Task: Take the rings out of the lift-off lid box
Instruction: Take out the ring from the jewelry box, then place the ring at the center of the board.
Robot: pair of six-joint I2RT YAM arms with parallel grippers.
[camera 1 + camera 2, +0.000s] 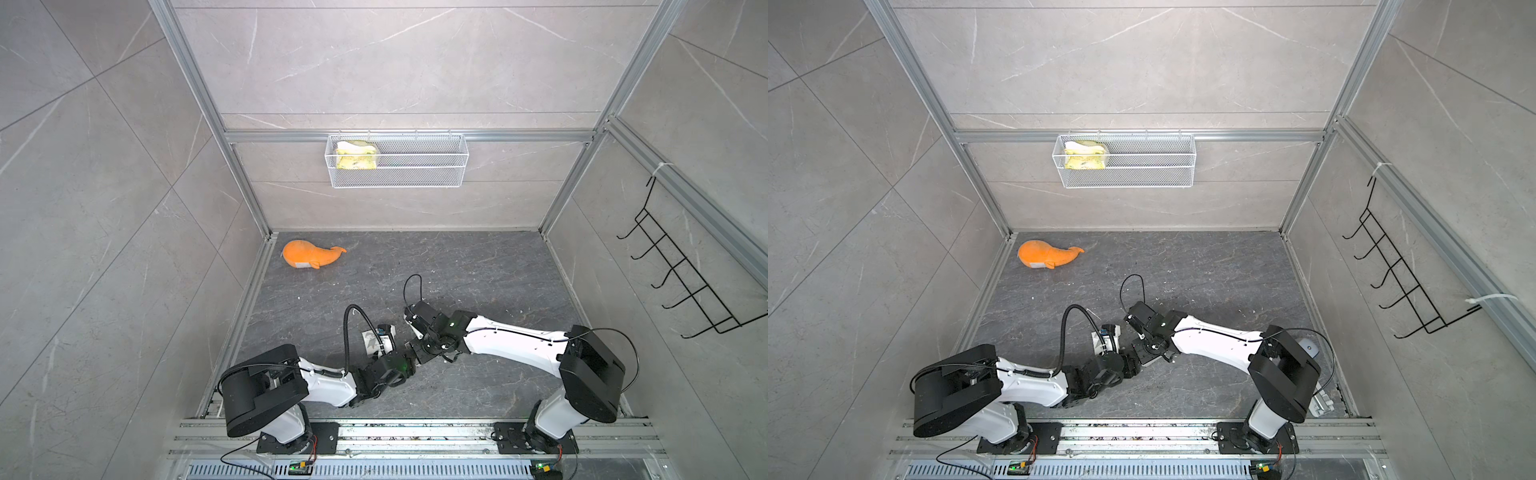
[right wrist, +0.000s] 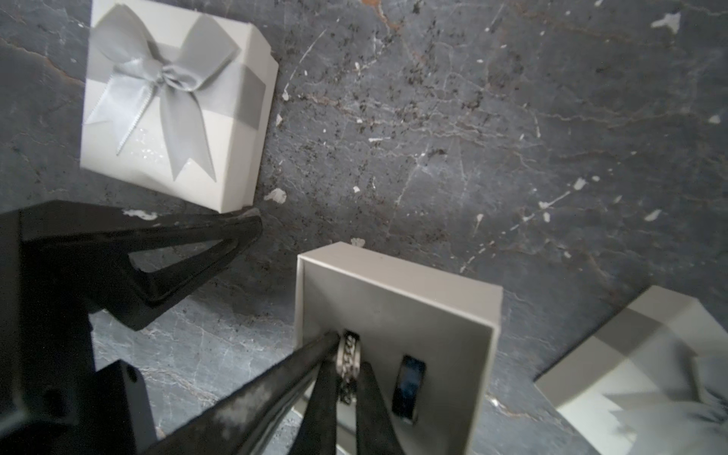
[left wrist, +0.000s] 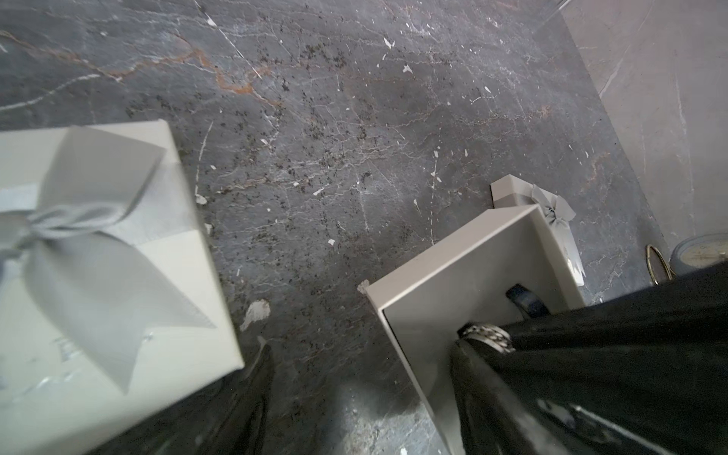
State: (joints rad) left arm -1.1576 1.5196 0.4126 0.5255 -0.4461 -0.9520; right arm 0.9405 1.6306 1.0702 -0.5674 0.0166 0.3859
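The white lift-off lid box (image 2: 398, 283) stands without its lid on the dark stone floor. Its lid with a grey bow (image 2: 173, 106) lies apart beside it. My right gripper (image 2: 348, 372) reaches into the box and is shut on a ring with a chain-patterned band (image 2: 348, 352), upright between its fingers. A second, dark ring (image 2: 409, 388) lies inside the box next to it. My left gripper (image 3: 362, 350) is open, one finger (image 3: 256, 386) near the lid (image 3: 98, 256), the other at the box (image 3: 453, 272). In both top views the arms hide the box.
A second white box with a bow (image 3: 551, 212) sits just beyond the lidless one. A round grey object with a gold hoop (image 3: 705, 252) is by the wall. An orange plush whale (image 1: 309, 254) lies at the far left. A wire basket (image 1: 397, 160) and hook rack (image 1: 681, 270) hang on the walls.
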